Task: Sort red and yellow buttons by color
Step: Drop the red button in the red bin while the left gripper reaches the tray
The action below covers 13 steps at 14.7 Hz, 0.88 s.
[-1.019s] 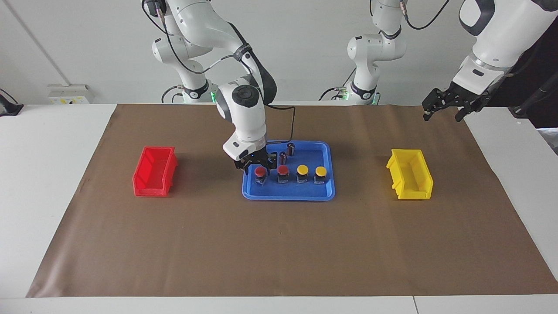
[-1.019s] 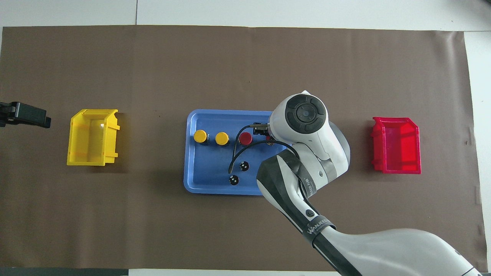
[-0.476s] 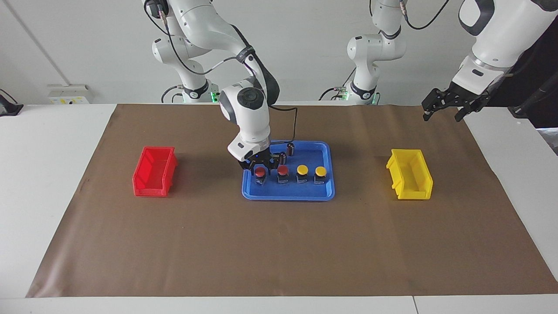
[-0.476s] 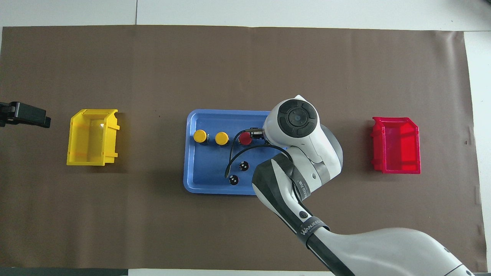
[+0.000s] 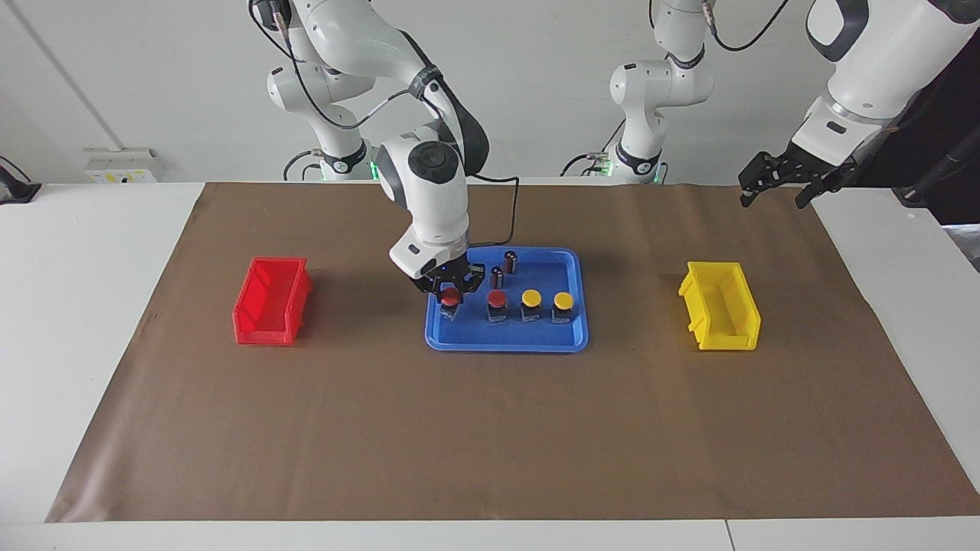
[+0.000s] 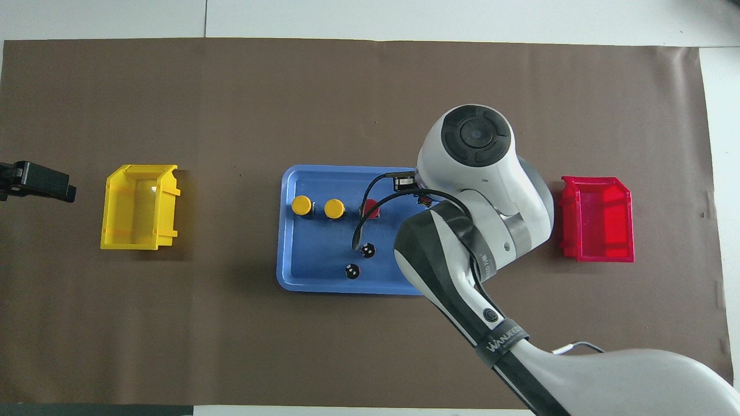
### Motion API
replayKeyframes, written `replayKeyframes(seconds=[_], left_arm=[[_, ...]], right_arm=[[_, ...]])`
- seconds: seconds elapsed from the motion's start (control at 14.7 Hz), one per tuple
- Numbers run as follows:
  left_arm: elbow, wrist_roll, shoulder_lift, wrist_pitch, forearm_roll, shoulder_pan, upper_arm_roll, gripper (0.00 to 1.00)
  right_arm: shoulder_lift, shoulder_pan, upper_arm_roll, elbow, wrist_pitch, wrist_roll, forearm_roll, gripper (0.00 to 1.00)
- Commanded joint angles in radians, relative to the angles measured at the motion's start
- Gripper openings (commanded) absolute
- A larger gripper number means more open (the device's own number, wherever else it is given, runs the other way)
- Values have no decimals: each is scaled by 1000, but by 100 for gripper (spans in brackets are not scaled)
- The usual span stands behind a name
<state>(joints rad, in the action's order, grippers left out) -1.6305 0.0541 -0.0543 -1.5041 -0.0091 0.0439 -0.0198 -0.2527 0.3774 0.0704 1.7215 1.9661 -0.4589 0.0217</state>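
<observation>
My right gripper (image 5: 450, 294) is shut on a red button (image 5: 450, 296), held just above the blue tray (image 5: 505, 343) at the tray's end toward the red bin. In the overhead view the right wrist hides this button. A second red button (image 5: 497, 299) (image 6: 370, 209) and two yellow buttons (image 5: 531, 297) (image 5: 563, 300) (image 6: 301, 205) (image 6: 334, 208) stand in a row in the tray (image 6: 289, 231). My left gripper (image 5: 772, 186) (image 6: 36, 180) waits open, raised over the left arm's end of the table, past the yellow bin.
A red bin (image 5: 272, 300) (image 6: 598, 219) stands on the brown mat toward the right arm's end, a yellow bin (image 5: 720, 315) (image 6: 139, 207) toward the left arm's end. Two dark cylinders (image 5: 510, 260) (image 5: 496, 275) stand in the tray, nearer to the robots than the buttons.
My right gripper closed on the end red button and raised it slightly, shifting a little toward the red bin. The left arm stayed almost still.
</observation>
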Motion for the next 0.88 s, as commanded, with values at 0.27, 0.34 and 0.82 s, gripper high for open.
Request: replayKeyframes(seconds=[0.27, 0.34, 0.82], left_arm=[[-211, -303, -35, -295, -17, 183, -71, 100], [-239, -388, -12, -359, -17, 244, -71, 99], [-268, -594, 201, -606, -14, 386, -72, 78]], right_arm=[[253, -374, 9, 167, -170, 544, -16, 20], [257, -414, 9, 176, -170, 598, -16, 20], [346, -540, 9, 427, 57, 758, -20, 20]])
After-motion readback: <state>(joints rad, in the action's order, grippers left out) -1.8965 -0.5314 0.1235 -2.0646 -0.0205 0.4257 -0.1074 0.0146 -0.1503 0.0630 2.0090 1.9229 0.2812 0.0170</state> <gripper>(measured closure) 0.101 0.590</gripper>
